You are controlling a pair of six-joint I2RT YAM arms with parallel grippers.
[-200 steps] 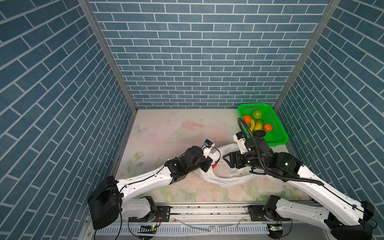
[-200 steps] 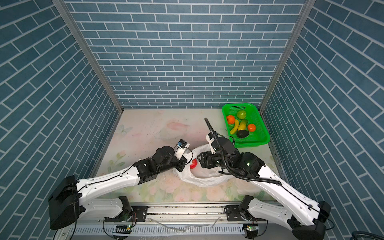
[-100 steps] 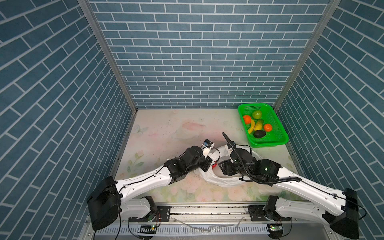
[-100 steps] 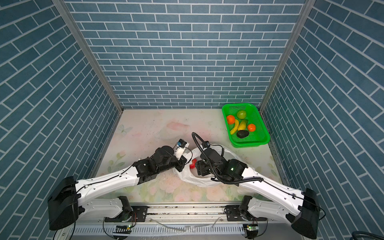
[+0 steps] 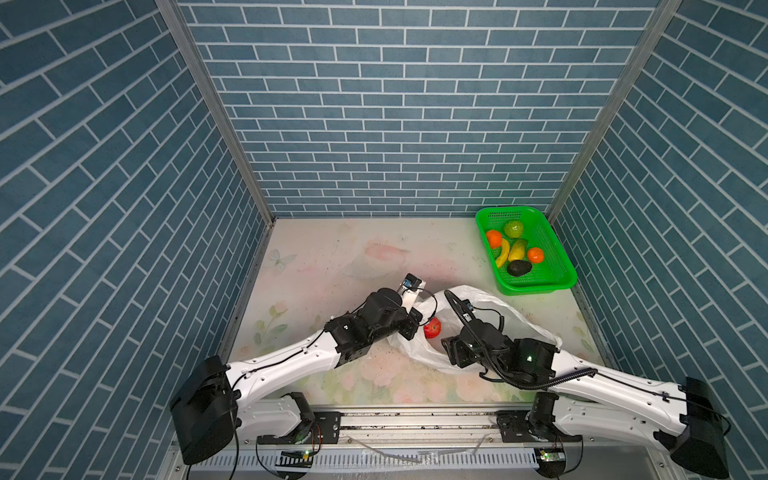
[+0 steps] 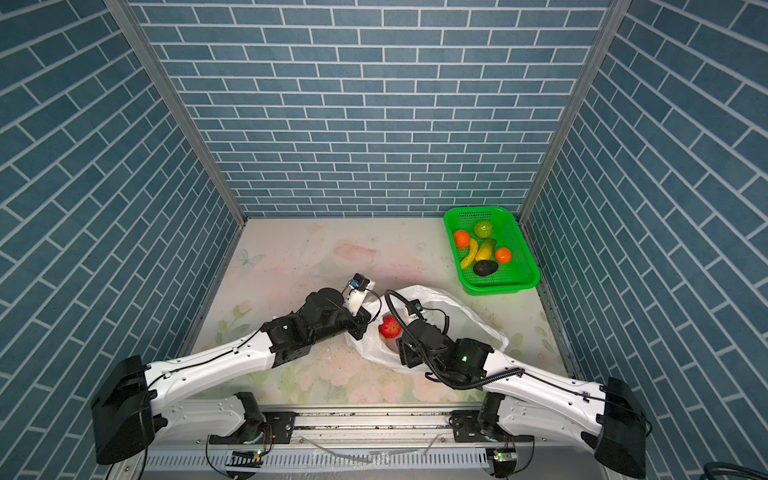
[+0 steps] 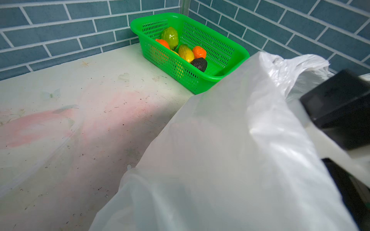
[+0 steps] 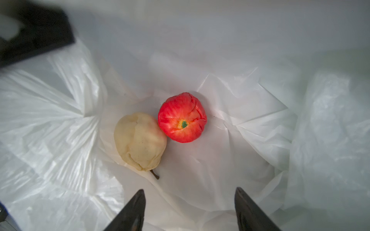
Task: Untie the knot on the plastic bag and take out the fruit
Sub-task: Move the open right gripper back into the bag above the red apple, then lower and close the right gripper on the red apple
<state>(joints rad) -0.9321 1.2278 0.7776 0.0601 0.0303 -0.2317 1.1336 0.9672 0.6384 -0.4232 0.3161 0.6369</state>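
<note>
White, crinkled film fills most of the right wrist view: the plastic bag (image 8: 250, 124) lies with its mouth open. On its floor near the frame's middle sit a red fruit (image 8: 182, 118) and, touching it at the lower left, a pale pear-shaped fruit (image 8: 140, 142) with a short brown stalk. The right gripper (image 8: 190, 212) shows at the bottom edge of that view. Its two dark fingers (image 8: 132, 212) stand well apart with nothing between them, pointing at the two fruits and not touching either. In both top views the bag sits in the lower middle of the frame on the flowered table (image 5: 332, 257), between the two arms, and the red fruit shows through the opening. The left gripper (image 5: 413, 326) is at the bag's left rim with its jaws closed, and it appears to be pinching the plastic, which rises close in front of the left wrist camera. The green basket (image 5: 557, 266) stands in the right far corner of the table, close to the bag. It holds a green apple (image 5: 513, 229), two oranges (image 5: 493, 238), a banana (image 5: 503, 256), a mango (image 5: 518, 249) and a dark avocado (image 5: 519, 267)
</note>
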